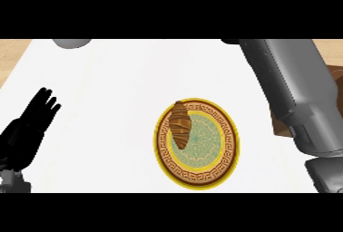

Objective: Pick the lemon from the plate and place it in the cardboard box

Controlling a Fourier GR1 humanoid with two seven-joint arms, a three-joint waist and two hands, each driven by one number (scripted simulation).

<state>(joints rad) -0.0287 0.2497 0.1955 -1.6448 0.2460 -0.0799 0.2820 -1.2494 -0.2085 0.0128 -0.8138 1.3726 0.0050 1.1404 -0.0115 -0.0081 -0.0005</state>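
Countertop, white and smooth, fills most of the head view, seen from steeply above. Near its middle, a little to the right, sits a round plate with a yellow rim, a brown band of key-pattern ornament and a pale green centre. On the left part of the plate lies a brown croissant, long and tapered, its upper end on the rim and its pointed lower end toward the plate's centre. No lemon can be seen on the plate or anywhere else on the counter.

At the left edge the robot's black left hand is held up over the counter, its fingers straight and close together, pointing up and slightly right, holding nothing. It is well apart from the plate.

On the right, a thick grey right forearm runs from the upper edge down to the lower right corner. The right hand itself does not show in this view, so its state cannot be told. Behind the forearm, at the right edge, a small part of a brown cardboard box shows, clear of the plate's right rim; its inside is hidden by the arm.

A grey rounded object sits at the far edge of the counter, upper left.
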